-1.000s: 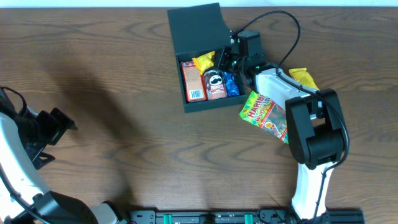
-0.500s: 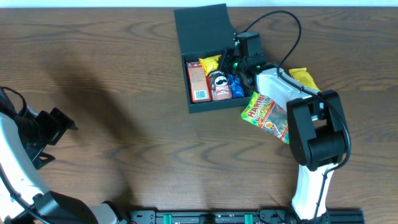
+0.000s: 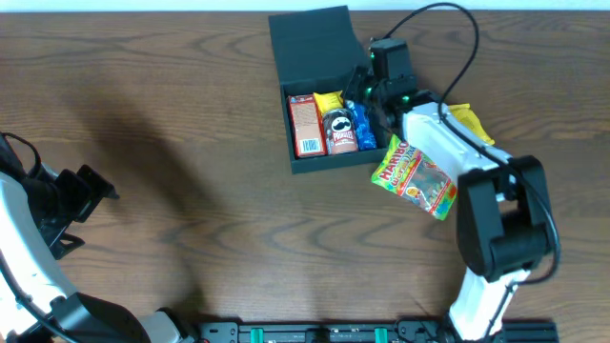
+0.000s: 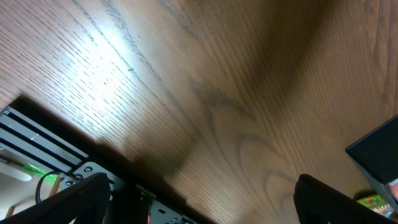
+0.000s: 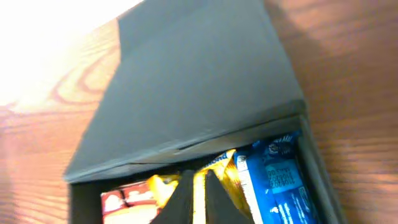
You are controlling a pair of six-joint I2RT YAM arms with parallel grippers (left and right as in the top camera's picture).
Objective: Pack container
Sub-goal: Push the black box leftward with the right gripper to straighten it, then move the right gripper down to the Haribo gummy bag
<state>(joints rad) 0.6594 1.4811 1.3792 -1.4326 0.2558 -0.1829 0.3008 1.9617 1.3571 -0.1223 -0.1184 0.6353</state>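
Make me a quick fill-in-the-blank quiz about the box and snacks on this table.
1. The container's hinged lid is ___.
2. Inside it, the Pringles can sits between the red box and the ___ packet.
3. The Haribo bag lies ___ the container, on the table.
Missing words: open; blue; outside.

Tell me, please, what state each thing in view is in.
container, lid open, partly filled.
Pringles can, lying on its side in the container.
Haribo bag, lying flat on the table outside the container.
left gripper, open and empty.
right gripper, nearly shut over the container; grip unclear.
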